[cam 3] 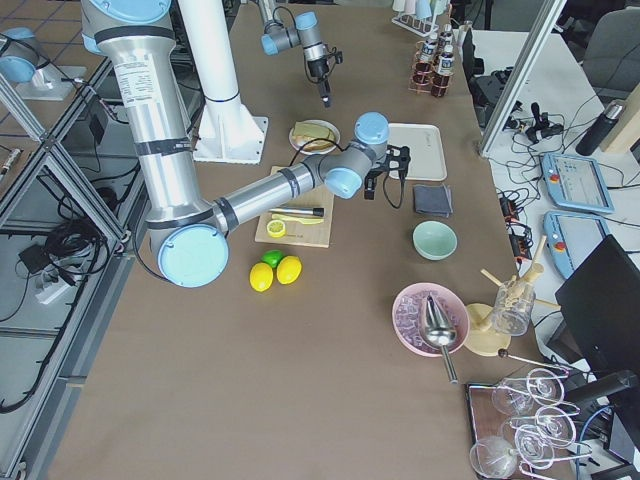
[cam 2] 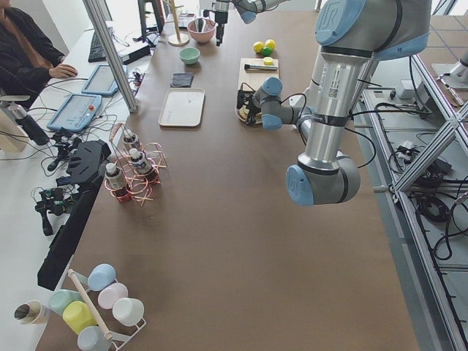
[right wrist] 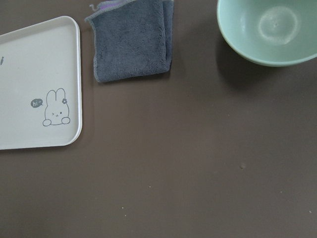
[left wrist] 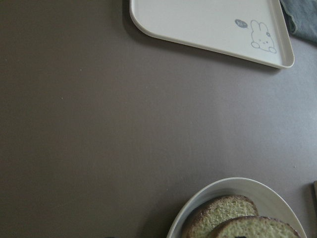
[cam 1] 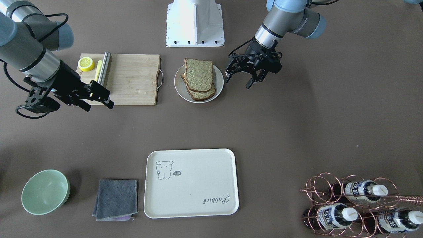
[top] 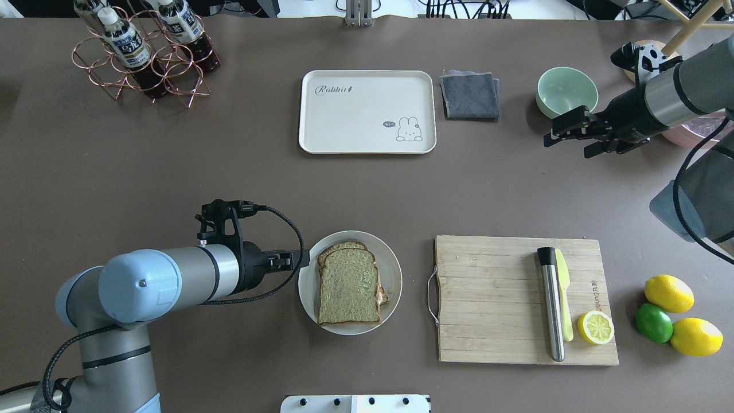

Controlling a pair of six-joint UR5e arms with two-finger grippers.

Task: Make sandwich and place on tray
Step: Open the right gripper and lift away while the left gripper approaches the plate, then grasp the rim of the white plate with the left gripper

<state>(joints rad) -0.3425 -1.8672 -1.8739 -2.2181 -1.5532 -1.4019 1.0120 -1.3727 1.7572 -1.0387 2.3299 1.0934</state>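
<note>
The sandwich (cam 1: 199, 78) (top: 348, 284), two stacked slices of brown-crusted bread, lies on its round white plate (cam 1: 178, 90) (top: 391, 269) near the robot's base. My left gripper (cam 1: 238, 82) (top: 287, 261) hovers just beside the plate's edge, open and holding nothing. The left wrist view catches the plate's rim (left wrist: 237, 186), the bread (left wrist: 233, 220) and a corner of the tray (left wrist: 198, 20). The cream tray (cam 1: 191, 183) (top: 367, 112) (right wrist: 39, 74) lies bare on the far side of the table. My right gripper (cam 1: 98, 105) (top: 570, 146) hangs open and empty between the cutting board and the green bowl.
A wooden cutting board (top: 493, 298) carries a metal rod (top: 550, 304), a yellow knife (top: 563, 298) and a lemon half (top: 595, 327). Two lemons (top: 668, 292) and a lime (top: 654, 323) lie beside it. A grey cloth (top: 470, 94), a green bowl (top: 566, 92) and a copper bottle rack (top: 143, 57) line the far edge.
</note>
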